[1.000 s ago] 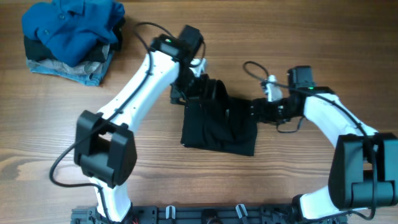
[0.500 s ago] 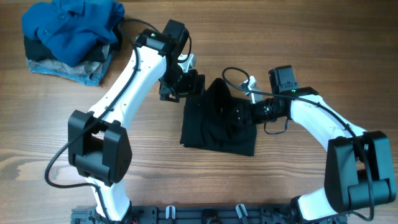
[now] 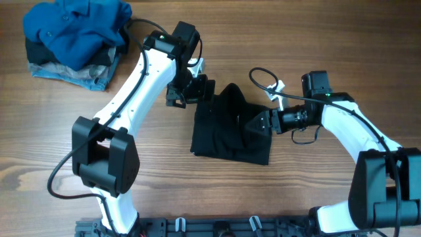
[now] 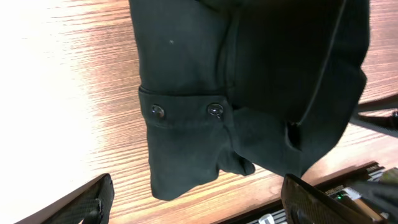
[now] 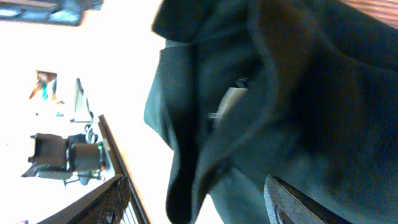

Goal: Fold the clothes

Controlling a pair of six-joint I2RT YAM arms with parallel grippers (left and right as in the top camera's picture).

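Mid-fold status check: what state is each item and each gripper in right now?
black garment: lying partly folded, roughly rectangular, top edge bunched up.
left gripper: open, empty, by the garment's upper left corner.
right gripper: open, over the garment's right side.
blue shirt: crumpled, on top of other clothes.
denim piece: lying flat, lowest under the blue shirt.

In the overhead view the top edge cuts off the blue shirt (image 3: 75, 29), and the right gripper (image 3: 255, 123) hides part of the black garment (image 3: 223, 139). Both wrist views crop that garment; the right wrist view's background is washed out white.
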